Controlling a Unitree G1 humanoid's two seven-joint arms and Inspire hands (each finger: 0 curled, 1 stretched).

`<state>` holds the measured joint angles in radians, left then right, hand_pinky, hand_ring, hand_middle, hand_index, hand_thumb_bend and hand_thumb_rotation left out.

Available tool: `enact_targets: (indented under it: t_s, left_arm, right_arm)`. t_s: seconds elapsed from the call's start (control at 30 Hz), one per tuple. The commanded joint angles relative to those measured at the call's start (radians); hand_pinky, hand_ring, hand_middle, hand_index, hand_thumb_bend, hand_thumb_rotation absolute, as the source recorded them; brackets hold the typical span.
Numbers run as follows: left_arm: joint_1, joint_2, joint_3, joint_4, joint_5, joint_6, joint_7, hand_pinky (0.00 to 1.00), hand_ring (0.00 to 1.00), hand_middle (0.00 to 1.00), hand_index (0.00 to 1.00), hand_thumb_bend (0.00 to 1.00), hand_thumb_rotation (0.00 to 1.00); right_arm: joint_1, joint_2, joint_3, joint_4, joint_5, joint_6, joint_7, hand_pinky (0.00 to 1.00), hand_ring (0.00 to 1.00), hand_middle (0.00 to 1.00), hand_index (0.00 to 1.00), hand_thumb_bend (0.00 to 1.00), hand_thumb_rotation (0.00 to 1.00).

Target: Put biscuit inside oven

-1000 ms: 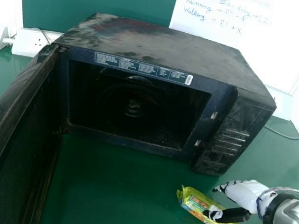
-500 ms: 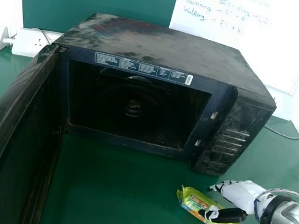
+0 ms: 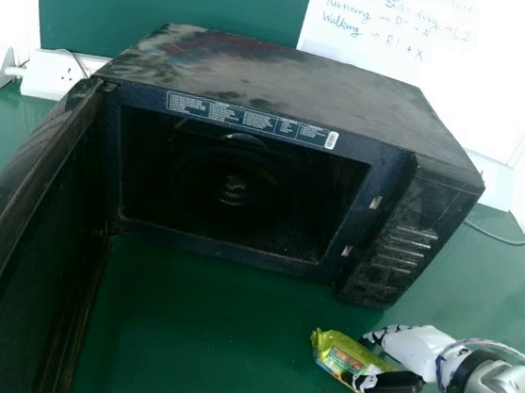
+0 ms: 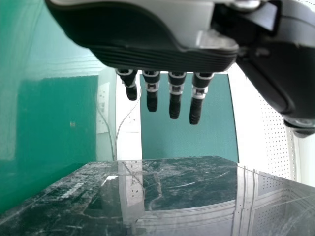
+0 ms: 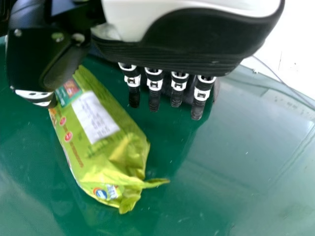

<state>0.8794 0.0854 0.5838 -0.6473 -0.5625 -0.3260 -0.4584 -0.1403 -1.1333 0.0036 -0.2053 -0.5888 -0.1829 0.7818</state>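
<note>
At the lower right of the head view, the right hand (image 3: 416,345) edges leftward over the biscuit packet (image 3: 341,355), and its thumb (image 3: 397,384) now lies farther across the wrapper than a second ago. The packet hardly shifts on the worktop (image 3: 209,333), just in front of the oven's right corner. The right hand's fingers (image 5: 154,101) are straight and apart from the thumb, with no firm grip formed; the thumb hides part of the wrapper, so it is probably touching, though pressure is hard to judge. This looks like lining up a grasp, which still needs closing before any lift. The microwave oven (image 3: 237,254) stands open, its door (image 3: 21,235) swung to the left edge. The left hand (image 4: 147,39) idles, fingers extended, in the left wrist view.
</note>
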Motion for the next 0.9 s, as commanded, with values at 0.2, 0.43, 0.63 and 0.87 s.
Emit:
enact_targets:
  t_s: [0.2, 0.43, 0.63, 0.87]
  left_arm:
    - [0.008, -0.001, 0.003, 0.005, -0.009, -0.016, -0.007, 0.81, 0.8, 0.9, 0.89, 1.0, 1.0]
    - [0.007, 0.004, 0.007, 0.007, -0.013, -0.016, -0.01, 0.82, 0.8, 0.9, 0.9, 1.0, 1.0]
    - [0.002, 0.006, 0.011, 0.011, -0.01, -0.015, -0.006, 0.83, 0.79, 0.91, 0.9, 1.0, 1.0]
    - [-0.004, 0.005, 0.01, 0.005, 0.001, -0.015, 0.003, 0.83, 0.79, 0.91, 0.89, 1.0, 1.0]
  right_arm:
    - [0.005, 0.009, 0.021, 0.038, -0.006, -0.02, -0.018, 0.91, 0.95, 0.98, 0.98, 0.77, 0.93]
    - [0.009, 0.014, 0.035, 0.061, -0.012, -0.022, -0.033, 0.92, 0.95, 0.98, 0.98, 0.77, 0.93]
    - [0.015, 0.021, 0.056, 0.073, -0.017, -0.018, -0.048, 0.91, 0.95, 0.98, 0.98, 0.77, 0.93]
    - [0.011, 0.013, 0.084, 0.084, -0.036, -0.031, -0.047, 0.9, 0.94, 0.98, 0.98, 0.77, 0.94]
